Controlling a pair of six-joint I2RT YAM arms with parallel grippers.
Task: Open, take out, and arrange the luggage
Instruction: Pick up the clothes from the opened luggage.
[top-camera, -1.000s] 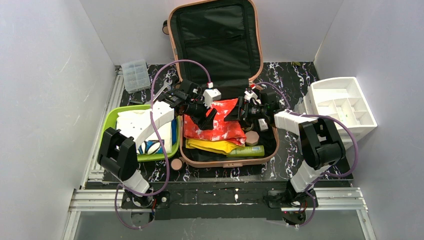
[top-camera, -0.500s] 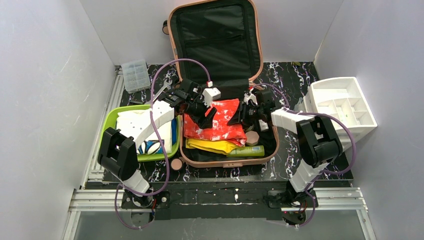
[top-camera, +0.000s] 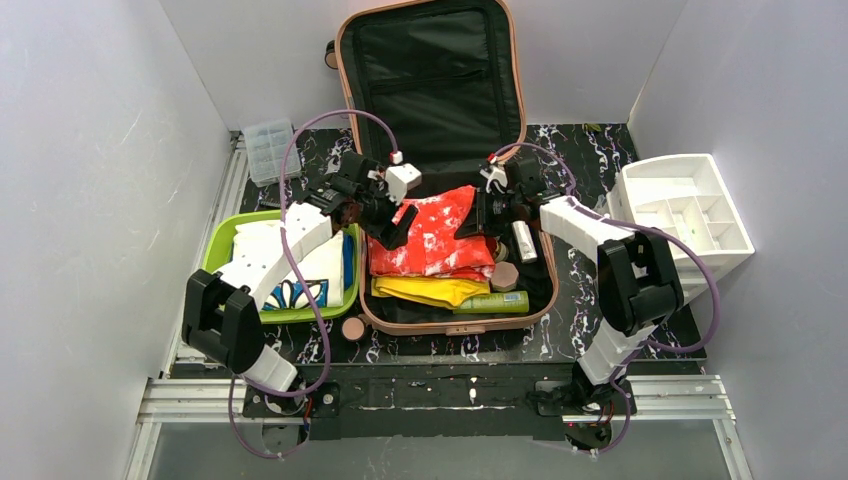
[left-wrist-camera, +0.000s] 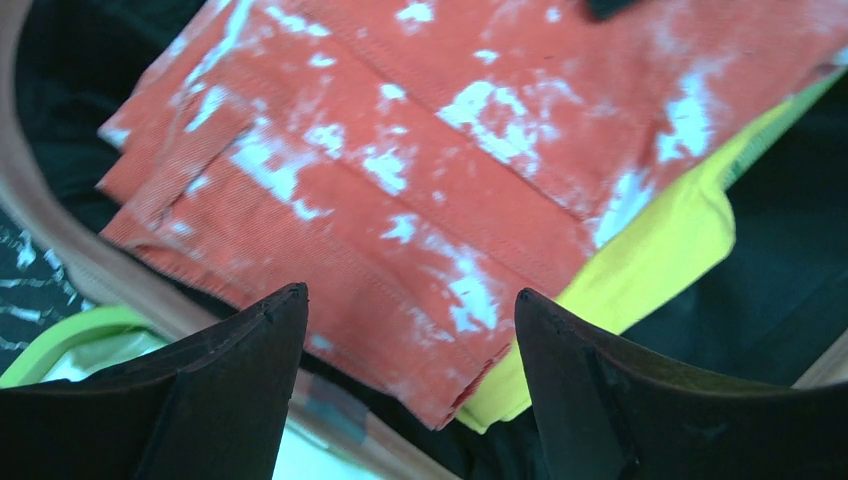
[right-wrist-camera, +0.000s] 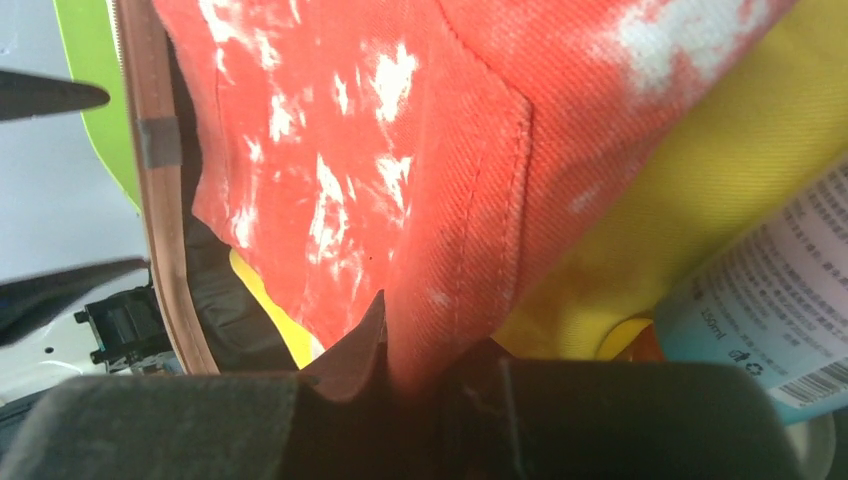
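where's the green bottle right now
In the top view, the green bottle lies inside the luggage along its near rim, right of centre, beside the yellow cloth.

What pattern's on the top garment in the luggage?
The garment is orange-red with irregular white splotches; the left wrist view shows it best.

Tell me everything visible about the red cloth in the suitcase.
The red cloth is a folded, twill-like garment, orange-red with white bleached blotches and stitched seams. It lies in the open luggage on top of a yellow garment. The right gripper pinches its edge, with that corner raised. The left gripper hangs open above its other side, apparently not touching.
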